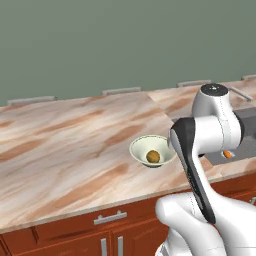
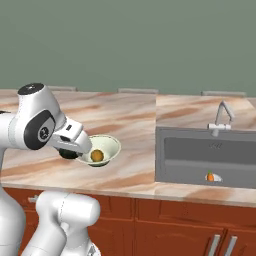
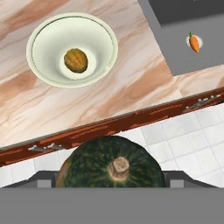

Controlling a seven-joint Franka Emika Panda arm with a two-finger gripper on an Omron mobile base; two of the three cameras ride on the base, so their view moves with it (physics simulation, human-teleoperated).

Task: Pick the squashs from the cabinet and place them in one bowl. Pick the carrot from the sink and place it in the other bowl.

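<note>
Gripped between the spread fingers of the end effector [image 3: 111, 186] is a dark green squash [image 3: 110, 164], its tan stem nub facing the hand camera; the two dark fingertips [image 3: 43, 180] sit at its left and right flanks. In the hand view the held squash hangs over the white tiled floor [image 3: 192, 131], on the near side of the red-brown drawer fronts [image 3: 122, 124] and short of the pale green-cream bowl [image 3: 43, 72].

Taking that bowl as the landmark: it stands on the marble desk [image 1: 65, 145], close to the front edge. Inside it, at the bottom, lies a second squash [image 3: 75, 60], which looks yellowish-brown with a green tinge. In the right base view the robot's wrist reaches toward the bowl [image 2: 112, 145] from its left, and the hand's end is hidden behind the arm there; in the left base view the forearm crosses just right of the bowl [image 1: 137, 147].

To the right of the bowl, past a strip of bare desk, the dark grey sink [image 2: 185, 150] is set into the top, with a slim silver tap [image 2: 220, 117] at its back rim. The carrot [image 2: 210, 176] lies on the sink floor near the front wall, orange with a small green top, beside a pale patch. It is well apart from the bowl.
</note>
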